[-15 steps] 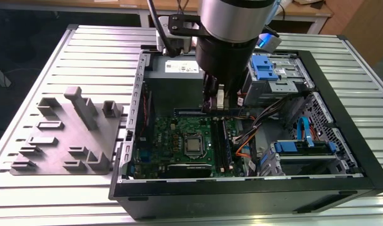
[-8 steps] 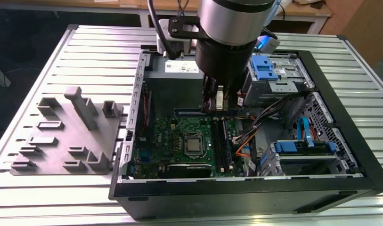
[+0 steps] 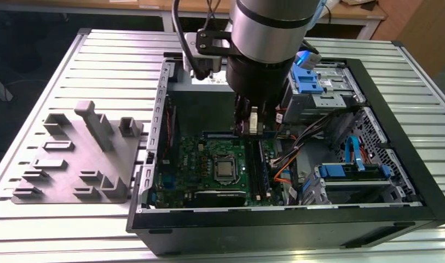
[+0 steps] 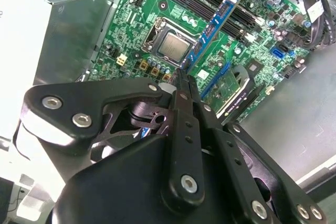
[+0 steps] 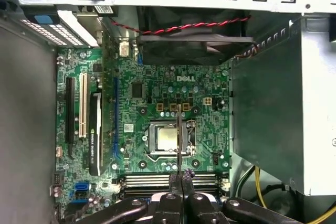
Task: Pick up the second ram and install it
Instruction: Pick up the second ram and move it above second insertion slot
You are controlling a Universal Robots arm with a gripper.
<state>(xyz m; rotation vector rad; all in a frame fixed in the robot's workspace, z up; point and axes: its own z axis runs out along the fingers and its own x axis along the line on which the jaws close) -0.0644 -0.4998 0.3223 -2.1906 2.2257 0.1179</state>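
My gripper (image 3: 250, 127) reaches down into the open computer case, above the green motherboard (image 3: 196, 159). It is shut on the second ram (image 4: 212, 27), a long narrow blue-edged stick that juts out from the fingertips. In the first wrist view the ram (image 5: 179, 140) shows edge-on as a thin line across the processor socket (image 5: 167, 139). It hangs above the board, close to the long black memory slots (image 5: 147, 179), and whether it touches a slot cannot be told. The gripper (image 4: 181, 74) also appears in the second wrist view.
A grey fixture plate (image 3: 76, 159) with upright blocks lies on the slatted table at the exterior view's left. Drive cages with blue tabs (image 3: 310, 82) and loose cables (image 3: 295, 159) crowd the case's right side. A black fan (image 5: 194, 45) and a dark metal box (image 5: 273, 108) border the board.
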